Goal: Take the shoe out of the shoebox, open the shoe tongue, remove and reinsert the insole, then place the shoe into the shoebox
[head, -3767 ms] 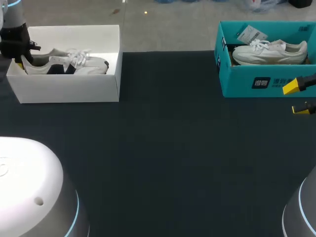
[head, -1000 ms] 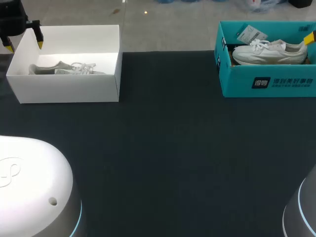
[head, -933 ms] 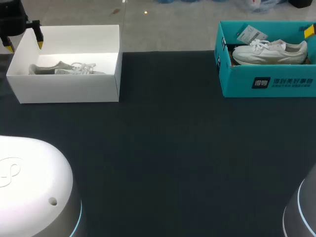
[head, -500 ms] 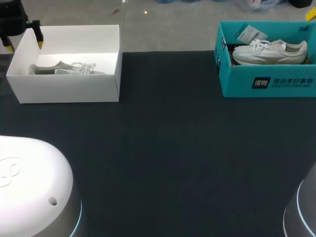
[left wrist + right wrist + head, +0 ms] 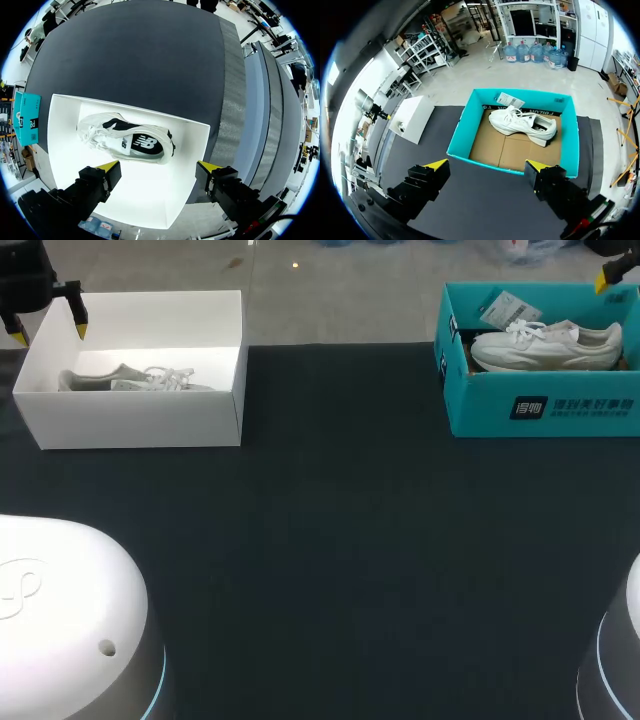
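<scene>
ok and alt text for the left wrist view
A white and black sneaker lies inside an open white shoebox on a dark table, seen from above. The left pincer hangs open over the box, touching nothing.

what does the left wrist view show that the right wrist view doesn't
Only left wrist: a close view of the white-and-black sneaker inside the white shoebox, ahead of the open left claw. Only right wrist: the all-white sneaker and paper tag inside the teal shoebox, ahead of the open right claw. Both: the dark table and both boxes, the far one seen small at the left.
</scene>
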Available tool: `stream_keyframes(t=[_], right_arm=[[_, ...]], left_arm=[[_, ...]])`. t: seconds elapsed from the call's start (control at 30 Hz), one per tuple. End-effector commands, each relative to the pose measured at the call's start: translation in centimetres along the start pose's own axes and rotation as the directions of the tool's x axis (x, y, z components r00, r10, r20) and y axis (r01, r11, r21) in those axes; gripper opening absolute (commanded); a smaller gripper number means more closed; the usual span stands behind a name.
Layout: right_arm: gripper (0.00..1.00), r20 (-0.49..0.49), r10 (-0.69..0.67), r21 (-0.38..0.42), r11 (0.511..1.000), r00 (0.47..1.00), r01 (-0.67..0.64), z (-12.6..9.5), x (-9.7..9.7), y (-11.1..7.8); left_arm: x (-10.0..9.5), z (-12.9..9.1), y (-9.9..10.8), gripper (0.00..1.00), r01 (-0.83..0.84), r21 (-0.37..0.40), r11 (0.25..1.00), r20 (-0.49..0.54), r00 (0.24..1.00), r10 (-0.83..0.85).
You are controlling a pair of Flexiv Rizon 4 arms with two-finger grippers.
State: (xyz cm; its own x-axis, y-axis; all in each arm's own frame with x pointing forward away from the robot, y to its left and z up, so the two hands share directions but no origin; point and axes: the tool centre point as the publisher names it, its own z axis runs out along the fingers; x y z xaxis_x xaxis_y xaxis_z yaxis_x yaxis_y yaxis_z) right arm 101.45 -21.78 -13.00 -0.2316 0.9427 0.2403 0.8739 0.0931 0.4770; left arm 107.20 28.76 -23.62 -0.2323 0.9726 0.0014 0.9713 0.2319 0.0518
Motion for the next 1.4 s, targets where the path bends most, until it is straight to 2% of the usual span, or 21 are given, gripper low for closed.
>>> stream_keyframes(t=[0.03, 0.23, 0.4, 0.43, 1.07, 1.13, 1.2, 1.4], right_arm=[[1.0, 0.477, 0.092, 0.013, 0.994, 0.874, -0.111, 3.4, -1.0, 2.9], [1.0, 0.613, 0.181, -0.053, 0.981, 0.769, -0.188, 5.7, -3.9, 4.2], [1.0, 0.694, 0.252, -0.093, 0.96, 0.675, -0.263, 6.2, -5.9, 4.3], [1.0, 0.698, 0.257, -0.09, 0.958, 0.669, -0.274, 6.1, -6.2, 4.2], [1.0, 0.699, 0.254, -0.087, 0.958, 0.668, -0.274, 6.2, -6.4, 4.1], [1.0, 0.683, 0.281, -0.067, 0.943, 0.674, -0.325, 6.9, -7.2, 4.1], [1.0, 0.641, 0.312, -0.041, 0.927, 0.702, -0.374, 7.5, -8.0, 4.3], [1.0, 0.631, 0.331, -0.044, 0.918, 0.702, -0.394, 9.7, -10.5, 4.8]], left_arm=[[0.1, -0.1, 0.0, 1.0, -0.001, 0.001, 1.0, -0.001, 1.0, 0.001], [0.1, -0.1, 0.0, 1.0, -0.001, 0.001, 1.0, -0.001, 1.0, 0.001], [0.1, -0.1, 0.0, 1.0, -0.001, 0.001, 1.0, -0.001, 1.0, 0.001], [0.1, -0.1, 0.0, 1.0, -0.001, 0.001, 1.0, -0.001, 1.0, 0.001], [0.1, -0.1, 0.0, 1.0, -0.001, 0.001, 1.0, -0.001, 1.0, 0.001], [0.1, -0.1, 0.0, 1.0, -0.001, 0.001, 1.0, -0.001, 1.0, 0.001], [0.1, -0.1, 0.0, 1.0, -0.001, 0.001, 1.0, -0.001, 1.0, 0.001], [0.1, -0.1, 0.0, 1.0, -0.001, 0.001, 1.0, -0.001, 1.0, 0.001]])
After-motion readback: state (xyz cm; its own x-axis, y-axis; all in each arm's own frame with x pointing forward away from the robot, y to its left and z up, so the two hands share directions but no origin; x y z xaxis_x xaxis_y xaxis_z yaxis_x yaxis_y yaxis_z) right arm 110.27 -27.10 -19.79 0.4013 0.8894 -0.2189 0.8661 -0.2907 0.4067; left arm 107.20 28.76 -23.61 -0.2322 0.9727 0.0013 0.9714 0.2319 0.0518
